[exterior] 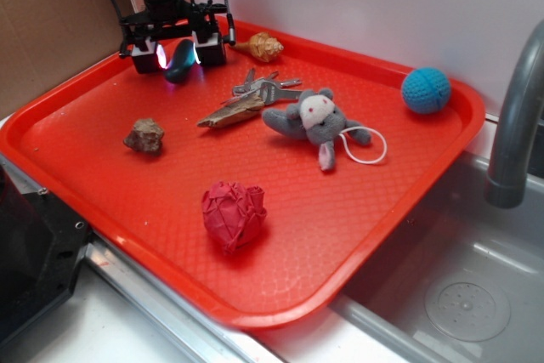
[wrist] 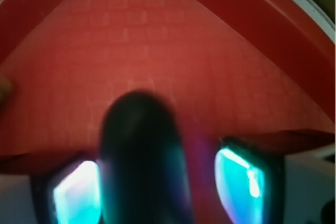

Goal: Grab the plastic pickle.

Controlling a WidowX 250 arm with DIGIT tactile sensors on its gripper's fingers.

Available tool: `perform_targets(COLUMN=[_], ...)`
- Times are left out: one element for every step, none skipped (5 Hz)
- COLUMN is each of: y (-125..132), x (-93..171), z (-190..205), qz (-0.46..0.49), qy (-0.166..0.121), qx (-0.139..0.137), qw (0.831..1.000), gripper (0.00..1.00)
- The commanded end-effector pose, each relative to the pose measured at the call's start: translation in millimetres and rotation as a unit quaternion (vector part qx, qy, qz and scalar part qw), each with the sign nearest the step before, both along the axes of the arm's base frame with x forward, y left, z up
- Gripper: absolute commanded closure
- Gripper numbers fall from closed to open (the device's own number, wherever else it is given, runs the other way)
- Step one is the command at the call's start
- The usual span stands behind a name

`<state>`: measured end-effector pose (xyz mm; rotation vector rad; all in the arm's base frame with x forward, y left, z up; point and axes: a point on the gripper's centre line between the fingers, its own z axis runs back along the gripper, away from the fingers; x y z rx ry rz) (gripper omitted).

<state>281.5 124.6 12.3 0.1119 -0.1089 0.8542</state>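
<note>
The plastic pickle point(exterior: 179, 60) is a dark teal-green glossy capsule at the back left of the red tray point(exterior: 340, 210). It lies between the fingers of my gripper point(exterior: 178, 55), which hangs straight over it. In the wrist view the pickle point(wrist: 142, 161) is a large blurred dark shape lying against the left glowing pad point(wrist: 76, 192). A strip of red tray shows between it and the right pad point(wrist: 239, 182). My gripper point(wrist: 157, 187) is open around the pickle, not closed on it.
On the tray lie a brown rock point(exterior: 144, 135), a tan shell point(exterior: 262, 45), keys point(exterior: 263, 88) with a wood piece point(exterior: 231, 111), a grey plush mouse point(exterior: 316, 121), a blue ball point(exterior: 426, 90) and a red crumpled heart point(exterior: 233, 214). A sink point(exterior: 459, 295) and faucet point(exterior: 518, 125) are at the right.
</note>
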Motion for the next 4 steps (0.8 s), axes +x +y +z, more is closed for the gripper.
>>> perform_targets(y=[2, -17, -33, -48], x=[-34, -70, -107, -114], z=[36, 85, 131, 179], qz=[-0.056, -0.164, -0.267, -0.323], qy=[0.035, 0.030, -0.018, -0.043], qx=[-0.056, -0.087, -0.100, -0.105], qw=[0.996, 0.982, 0.958, 0.940], gripper=[1.00, 1.00, 1.00, 1.00])
